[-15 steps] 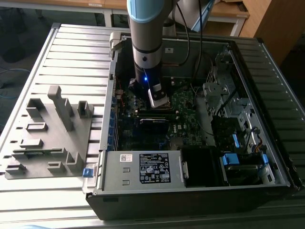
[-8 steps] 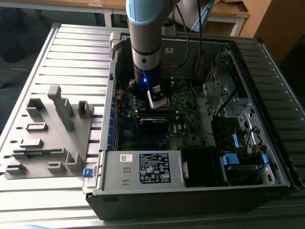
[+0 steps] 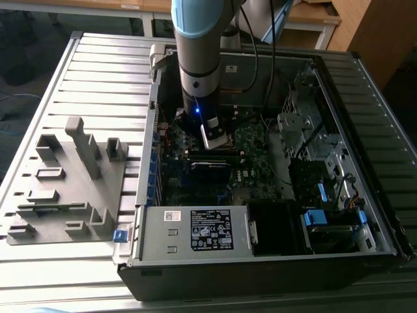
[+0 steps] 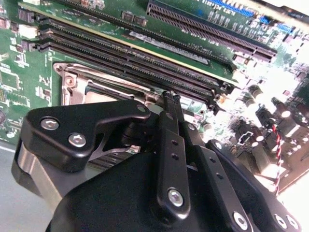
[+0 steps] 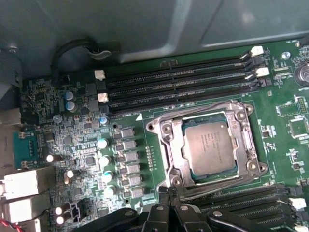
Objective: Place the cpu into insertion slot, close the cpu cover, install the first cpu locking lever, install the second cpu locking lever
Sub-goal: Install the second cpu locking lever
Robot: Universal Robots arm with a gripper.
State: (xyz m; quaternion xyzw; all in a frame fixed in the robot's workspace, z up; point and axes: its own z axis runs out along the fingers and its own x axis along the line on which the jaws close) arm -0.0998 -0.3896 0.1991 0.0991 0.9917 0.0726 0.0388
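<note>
In the first wrist view the cpu (image 5: 210,147), a grey-silver square, lies flat in the insertion slot (image 5: 189,172) on the green board. The silver cpu cover (image 5: 175,151) lies down around it, its window framing the chip. A thin metal lever (image 5: 219,180) runs along the socket edge closest to the gripper (image 5: 167,191). The black fingers are shut, tips together, just off that edge. In the second wrist view the gripper (image 4: 169,98) has its tips over the socket frame (image 4: 77,79). From the exterior view the gripper (image 3: 218,145) hangs inside the open computer case.
Long black memory slots (image 5: 178,79) flank the socket on two sides. Capacitors (image 5: 102,143) and connectors crowd the board beside it. The case walls (image 3: 339,137), drive bays and power supply (image 3: 195,231) box in the arm. A grey fixture block (image 3: 65,182) stands at the exterior view's left.
</note>
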